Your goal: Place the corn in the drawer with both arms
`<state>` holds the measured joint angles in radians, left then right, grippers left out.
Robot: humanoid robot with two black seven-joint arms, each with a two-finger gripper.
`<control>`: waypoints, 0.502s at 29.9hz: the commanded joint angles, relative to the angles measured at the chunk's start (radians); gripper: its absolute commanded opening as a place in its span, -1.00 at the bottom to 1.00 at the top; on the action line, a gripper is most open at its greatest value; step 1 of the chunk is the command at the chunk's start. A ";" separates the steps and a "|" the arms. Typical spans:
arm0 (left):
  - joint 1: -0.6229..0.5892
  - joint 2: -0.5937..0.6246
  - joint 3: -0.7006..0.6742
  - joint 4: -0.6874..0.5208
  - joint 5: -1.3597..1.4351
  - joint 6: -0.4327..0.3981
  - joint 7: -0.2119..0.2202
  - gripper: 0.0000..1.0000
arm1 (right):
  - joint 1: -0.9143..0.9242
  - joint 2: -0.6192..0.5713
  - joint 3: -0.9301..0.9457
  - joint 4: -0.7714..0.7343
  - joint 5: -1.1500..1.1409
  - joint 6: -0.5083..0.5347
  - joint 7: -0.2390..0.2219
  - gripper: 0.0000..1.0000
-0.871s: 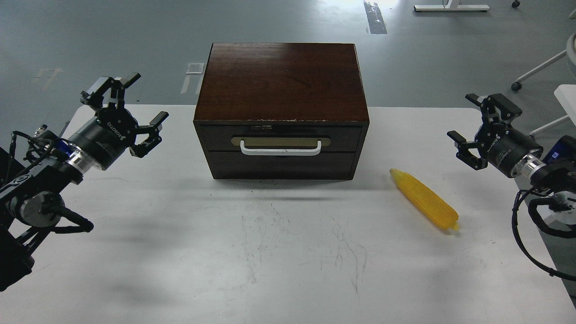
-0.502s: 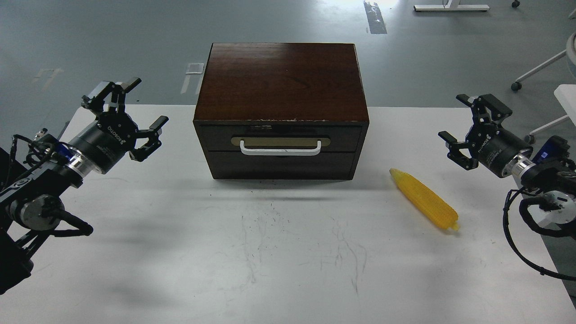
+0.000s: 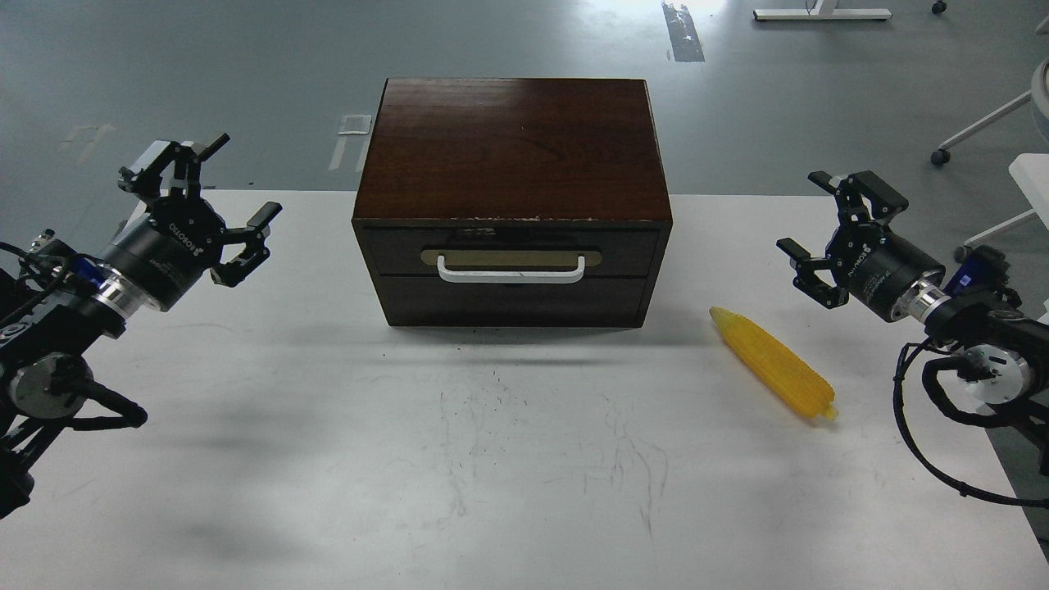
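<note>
So far you have nothing done: the drawer (image 3: 508, 248) sits closed, the corn (image 3: 773, 362) lies on the table (image 3: 328, 459), and the left gripper (image 3: 201, 190) and right gripper (image 3: 828, 238) hover with fingers spread, empty.

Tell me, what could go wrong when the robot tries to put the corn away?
The drawer is shut, so it needs opening first; its white handle is thin and a gripper might slip off. The corn lies loose and round on the table, near the right side, so a nudge from the right gripper might roll it away.
</note>
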<state>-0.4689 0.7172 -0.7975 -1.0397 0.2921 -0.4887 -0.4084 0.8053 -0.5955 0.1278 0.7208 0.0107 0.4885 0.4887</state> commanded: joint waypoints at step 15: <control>-0.332 0.137 0.004 -0.316 0.676 0.000 -0.080 0.98 | -0.006 0.010 -0.007 0.006 0.000 0.000 0.000 1.00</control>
<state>-0.7821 0.8617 -0.7930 -1.2803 0.8685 -0.4888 -0.4890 0.7982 -0.5857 0.1213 0.7253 0.0106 0.4886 0.4887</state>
